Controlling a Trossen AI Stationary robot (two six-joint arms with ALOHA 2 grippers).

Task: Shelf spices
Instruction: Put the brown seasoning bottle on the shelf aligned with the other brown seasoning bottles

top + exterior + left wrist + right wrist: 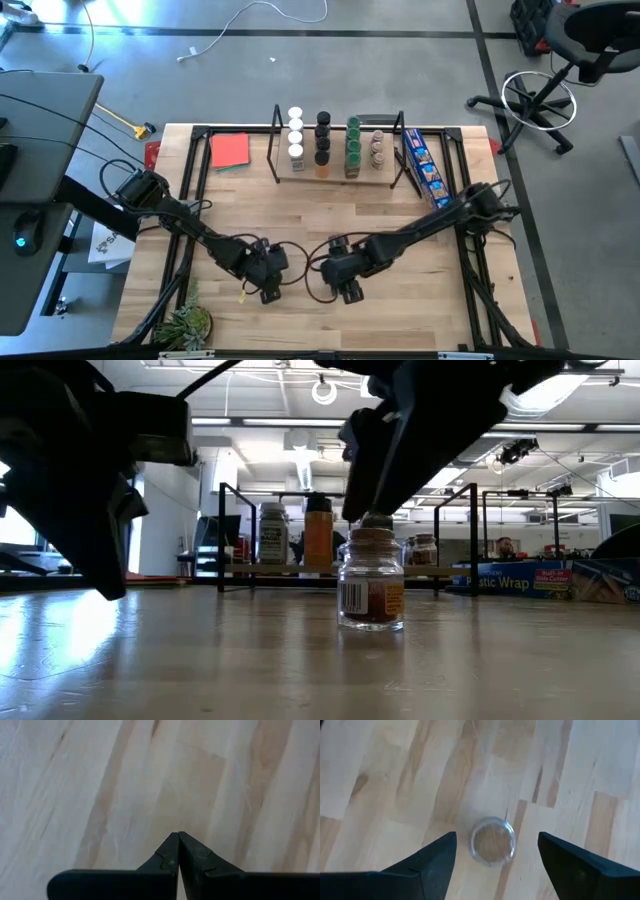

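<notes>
Jaws of the right gripper point(495, 852) stand spread above a small clear glass spice jar with a tan lid point(492, 841), upright on the counter's near middle, well short of the wooden wire-framed shelf point(338, 172). Left gripper point(178, 851) waits nearby, jaws pressed together. An off-centre descent could tip the jar.

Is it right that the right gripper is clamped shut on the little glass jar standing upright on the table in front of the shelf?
Not quite. The right gripper is open: in the right wrist view its fingers stand wide apart on either side of the jar without touching it. The rest holds: the low view shows the jar upright on the table, in front of the shelf.
</notes>
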